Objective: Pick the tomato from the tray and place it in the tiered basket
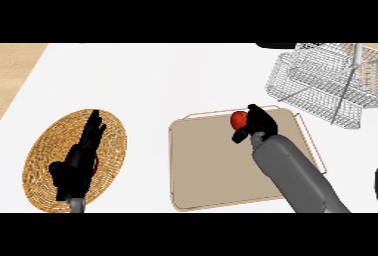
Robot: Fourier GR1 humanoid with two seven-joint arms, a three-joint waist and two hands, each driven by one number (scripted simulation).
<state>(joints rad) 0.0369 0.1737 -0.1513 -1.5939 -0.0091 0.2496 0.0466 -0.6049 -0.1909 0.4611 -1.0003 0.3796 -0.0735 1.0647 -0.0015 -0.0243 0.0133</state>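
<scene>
The right hand [255, 124] curls against the tomato [238, 119] at its left, over the tray [214, 165]; the tiered basket [325, 85] stands beyond, up-right; left hand [77, 165] open above a woven mat [44, 150]

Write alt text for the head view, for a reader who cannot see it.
The right hand curls around a red tomato at the far edge of a tan tray. A wire tiered basket stands beyond; the left hand rests open over a woven mat.
</scene>
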